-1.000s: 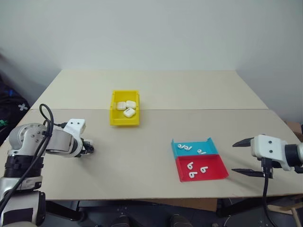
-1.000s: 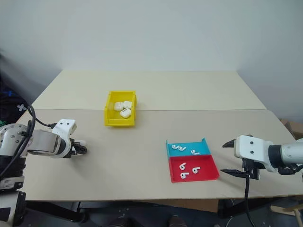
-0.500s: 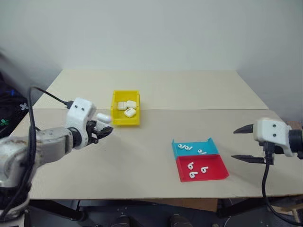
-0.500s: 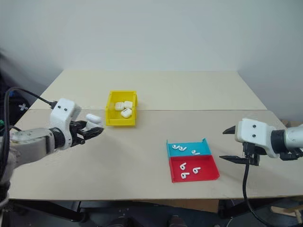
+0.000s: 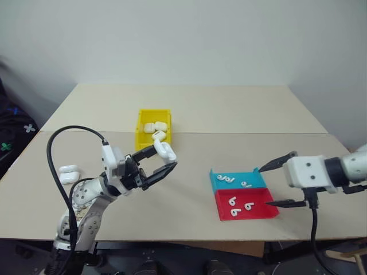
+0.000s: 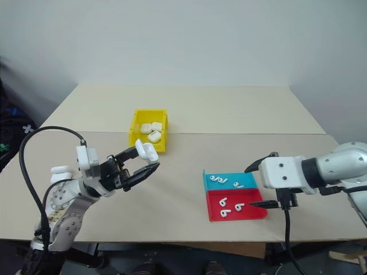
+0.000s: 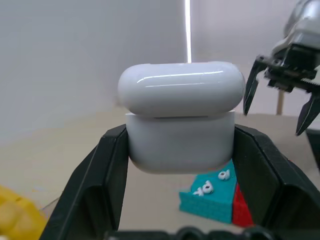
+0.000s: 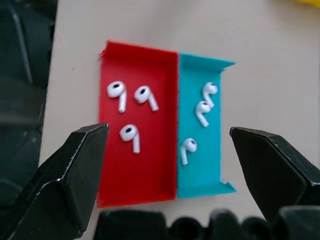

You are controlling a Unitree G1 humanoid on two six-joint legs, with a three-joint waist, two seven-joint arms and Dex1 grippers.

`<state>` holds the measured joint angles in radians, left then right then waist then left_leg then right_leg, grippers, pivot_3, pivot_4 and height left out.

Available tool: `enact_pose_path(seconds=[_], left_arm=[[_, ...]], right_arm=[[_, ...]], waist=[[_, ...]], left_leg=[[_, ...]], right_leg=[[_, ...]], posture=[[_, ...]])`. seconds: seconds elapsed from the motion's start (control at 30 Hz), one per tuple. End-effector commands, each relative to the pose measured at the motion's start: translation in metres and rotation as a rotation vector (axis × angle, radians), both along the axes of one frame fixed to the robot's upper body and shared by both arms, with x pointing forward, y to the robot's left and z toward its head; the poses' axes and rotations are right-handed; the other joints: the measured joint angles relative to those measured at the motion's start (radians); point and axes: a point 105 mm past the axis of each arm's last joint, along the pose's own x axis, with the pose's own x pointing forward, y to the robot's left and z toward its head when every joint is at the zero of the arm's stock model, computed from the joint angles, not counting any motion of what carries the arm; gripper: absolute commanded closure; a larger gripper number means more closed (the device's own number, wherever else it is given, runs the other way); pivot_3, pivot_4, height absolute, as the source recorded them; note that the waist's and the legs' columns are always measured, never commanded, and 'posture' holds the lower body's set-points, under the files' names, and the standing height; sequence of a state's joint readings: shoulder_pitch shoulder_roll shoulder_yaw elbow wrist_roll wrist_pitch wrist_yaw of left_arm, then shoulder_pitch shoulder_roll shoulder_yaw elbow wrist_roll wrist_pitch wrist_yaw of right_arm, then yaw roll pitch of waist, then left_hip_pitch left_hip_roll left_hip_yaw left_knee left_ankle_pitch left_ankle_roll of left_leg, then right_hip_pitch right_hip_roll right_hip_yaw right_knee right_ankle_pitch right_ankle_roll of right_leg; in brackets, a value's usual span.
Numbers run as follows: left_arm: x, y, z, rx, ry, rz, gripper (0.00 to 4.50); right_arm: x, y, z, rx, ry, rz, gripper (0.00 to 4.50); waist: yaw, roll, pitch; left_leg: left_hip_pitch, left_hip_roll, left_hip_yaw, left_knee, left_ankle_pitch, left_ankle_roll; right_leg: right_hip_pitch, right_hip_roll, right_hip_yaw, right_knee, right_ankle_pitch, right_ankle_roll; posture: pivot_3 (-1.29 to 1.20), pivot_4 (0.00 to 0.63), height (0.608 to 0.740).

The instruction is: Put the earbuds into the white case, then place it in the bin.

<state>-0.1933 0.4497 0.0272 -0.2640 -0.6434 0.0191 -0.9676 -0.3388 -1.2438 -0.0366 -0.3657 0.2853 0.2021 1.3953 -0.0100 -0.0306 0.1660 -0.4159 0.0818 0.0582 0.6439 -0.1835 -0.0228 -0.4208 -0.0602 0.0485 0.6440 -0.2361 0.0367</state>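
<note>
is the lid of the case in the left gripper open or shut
Open. In the left eye view the white case sits between the left gripper's fingers with its lid raised off the body.

No legible text, label, brand, number or sign is found on any item inspected.
</note>
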Motion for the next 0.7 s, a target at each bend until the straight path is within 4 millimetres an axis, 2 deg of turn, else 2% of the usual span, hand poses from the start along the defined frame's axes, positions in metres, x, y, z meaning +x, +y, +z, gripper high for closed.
enact_pose_path(seconds=[0.03,0.33,0.43,0.5,0.7], left_arm=[[-0.008,-0.004,0.0,0.0,-0.056,-0.065,1.72],[-0.01,-0.01,-0.02,0.047,-0.047,-0.115,1.72],[-0.014,-0.012,-0.019,0.024,-0.063,-0.13,1.72],[-0.016,-0.013,-0.02,0.029,-0.071,-0.135,1.72],[-0.018,-0.015,-0.024,0.059,-0.081,-0.119,1.72]], right_arm=[[0.0,0.001,0.01,-0.067,0.01,0.01,0.0],[0.01,0.02,0.0,-0.176,0.089,-0.029,0.0],[0.004,0.022,-0.012,-0.252,0.113,0.026,0.61],[0.005,0.023,-0.014,-0.265,0.116,0.022,1.28],[0.007,0.025,-0.033,-0.353,0.128,0.063,1.28]], waist=[[-0.003,0.0,0.0],[-0.003,0.001,-0.001],[-0.002,0.001,-0.001],[-0.002,0.001,-0.001],[-0.002,0.001,-0.001]], left_leg=[[0.0,0.0,0.0,0.0,0.0,0.0],[0.0,0.001,0.0,0.0,0.0,0.0],[0.0,0.001,0.0,0.0,0.0,0.0],[-0.001,0.001,0.0,0.0,0.0,0.0],[0.0,0.001,0.0,0.0,0.0,0.0]], right_leg=[[0.0,0.0,0.0,0.0,0.0,0.0],[-0.001,0.0,0.0,0.001,0.0,0.0],[-0.001,0.0,0.0,0.001,0.0,0.0],[-0.001,0.0,0.0,0.001,0.0,0.0],[-0.001,0.001,0.0,0.002,-0.001,0.001]], posture=[[0.0,0.15,0.74],[0.0,0.15,0.74],[0.0,0.15,0.74],[0.0,0.15,0.74],[0.0,0.15,0.74]])
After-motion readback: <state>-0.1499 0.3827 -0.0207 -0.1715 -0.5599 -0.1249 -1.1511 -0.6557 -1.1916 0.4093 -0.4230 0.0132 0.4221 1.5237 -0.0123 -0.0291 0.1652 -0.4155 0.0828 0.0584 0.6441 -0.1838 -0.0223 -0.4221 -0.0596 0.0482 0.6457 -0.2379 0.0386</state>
